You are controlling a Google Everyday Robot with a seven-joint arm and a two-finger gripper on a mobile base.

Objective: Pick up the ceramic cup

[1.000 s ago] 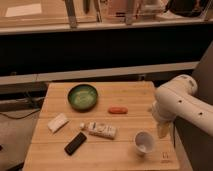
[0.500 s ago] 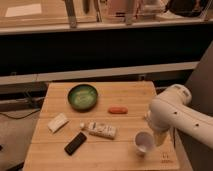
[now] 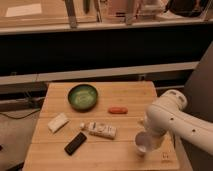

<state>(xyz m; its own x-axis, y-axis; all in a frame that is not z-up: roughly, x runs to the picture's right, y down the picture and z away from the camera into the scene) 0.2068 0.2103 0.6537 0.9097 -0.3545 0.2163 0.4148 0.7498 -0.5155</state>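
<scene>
The ceramic cup (image 3: pixel 143 144) is small, white and round, and stands upright near the front right of the wooden table (image 3: pixel 125 92). My white arm reaches in from the right and comes down right over the cup, covering its upper rim. My gripper (image 3: pixel 146 134) is at the arm's lower end, still above the cup's top, mostly hidden by the arm's own body.
A dark green bowl (image 3: pixel 82 96) sits at the back left. A small orange-red item (image 3: pixel 117 110) lies mid-table. A white block (image 3: pixel 57 122), a printed packet (image 3: pixel 100 130) and a black flat object (image 3: pixel 75 143) lie front left. The table's right edge is close to the cup.
My arm has moved left and down over the last second, from beside the cup to directly over it. The cup and other objects have not moved.
</scene>
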